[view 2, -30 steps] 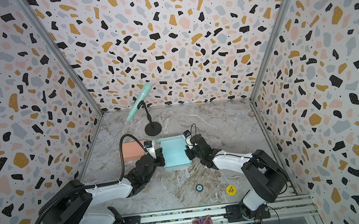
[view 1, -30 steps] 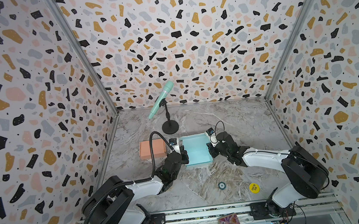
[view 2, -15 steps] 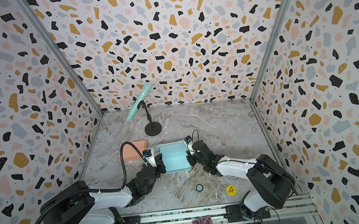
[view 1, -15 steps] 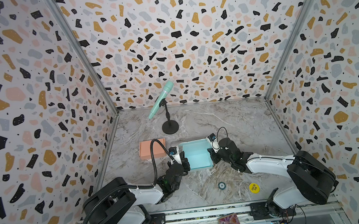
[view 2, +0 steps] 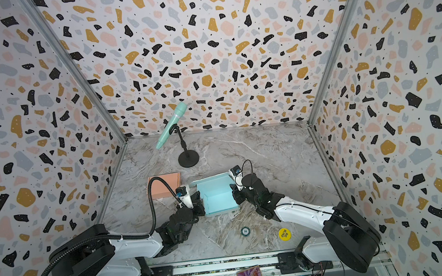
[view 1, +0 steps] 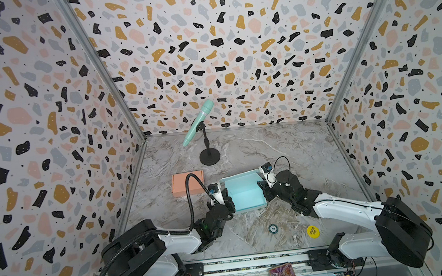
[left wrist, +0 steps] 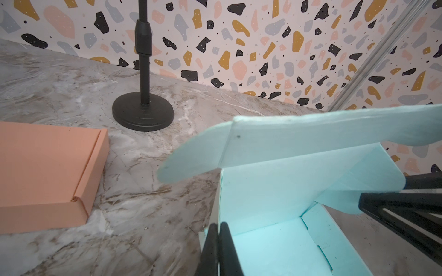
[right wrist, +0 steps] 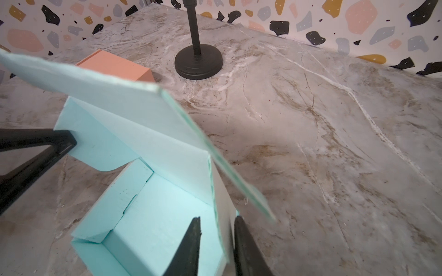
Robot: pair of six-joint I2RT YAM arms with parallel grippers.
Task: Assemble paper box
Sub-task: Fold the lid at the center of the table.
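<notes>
Your left claw [left wrist: 218, 248] pinches the blue box [view 1: 244, 193] wall shut, your right claw [right wrist: 216, 241] straddles the opposite wall, slightly apart — light, bendy card, so grip at the folds.

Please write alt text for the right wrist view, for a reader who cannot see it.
The right gripper straddles one side wall of an open light-blue paper box, lid flap raised. The left gripper's fingers reach its opposite side; behind stand an orange box and a black stand base on the marble table.
</notes>
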